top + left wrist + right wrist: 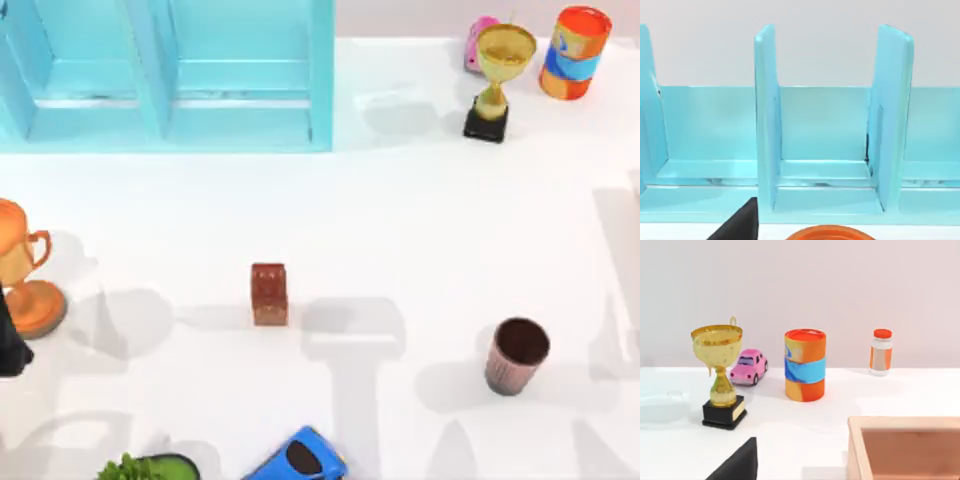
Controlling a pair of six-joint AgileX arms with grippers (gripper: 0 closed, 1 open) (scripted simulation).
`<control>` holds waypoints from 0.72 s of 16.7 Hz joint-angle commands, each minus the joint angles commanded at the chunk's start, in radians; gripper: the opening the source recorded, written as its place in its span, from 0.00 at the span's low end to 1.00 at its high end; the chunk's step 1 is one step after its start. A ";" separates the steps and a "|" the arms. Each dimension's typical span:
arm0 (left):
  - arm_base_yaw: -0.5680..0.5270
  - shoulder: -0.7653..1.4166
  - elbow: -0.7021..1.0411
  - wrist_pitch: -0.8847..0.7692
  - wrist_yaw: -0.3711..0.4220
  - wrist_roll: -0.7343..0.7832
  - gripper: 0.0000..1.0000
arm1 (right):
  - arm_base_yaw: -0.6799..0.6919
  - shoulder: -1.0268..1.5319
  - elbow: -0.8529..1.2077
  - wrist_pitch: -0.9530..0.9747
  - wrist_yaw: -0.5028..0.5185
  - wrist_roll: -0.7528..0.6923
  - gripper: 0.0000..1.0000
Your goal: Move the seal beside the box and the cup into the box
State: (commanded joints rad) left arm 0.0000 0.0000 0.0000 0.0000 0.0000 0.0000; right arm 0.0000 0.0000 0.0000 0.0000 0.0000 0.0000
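**Stage of the task: nothing moved yet.** A dark wedge of the left gripper [739,225] juts into the left wrist view, and a matching wedge of the right gripper [739,464] into the right wrist view. For neither can it be told whether the jaws are open or closed, and nothing is seen held in them.

The left wrist camera faces the upright dividers of the blue shelf [765,120], with the rim of the orange trophy [830,232] just below. In the top view a dark part of the left arm [10,345] sits at the tabletop's [420,220] left edge, just beside that trophy. The right wrist camera looks over a corner of the wooden box [860,426] towards the gold trophy [720,372], the pink toy car [748,366], the orange-and-blue can [805,365] and a small bottle [881,351].

The seal [269,294] stands upright near the middle of the tabletop. The cup [517,355] stands upright, mouth up, well apart from it towards the right. Both are free of the grippers, and the visible part of the box is empty.

Judged from this layout, both placements remain to be done: the seal beside the box and the cup inside it.
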 joint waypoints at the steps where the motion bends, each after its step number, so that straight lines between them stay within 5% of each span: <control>1: 0.000 0.000 0.000 0.000 0.000 0.000 1.00 | 0.000 0.000 0.000 0.000 0.000 0.000 1.00; 12: 0.000 0.000 0.000 0.000 0.000 0.000 1.00 | 0.165 0.462 0.345 -0.318 0.051 0.045 1.00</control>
State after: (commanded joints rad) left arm 0.0000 0.0000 0.0000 0.0000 0.0000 0.0000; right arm 0.1650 0.4625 0.3453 -0.3181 0.0515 0.0451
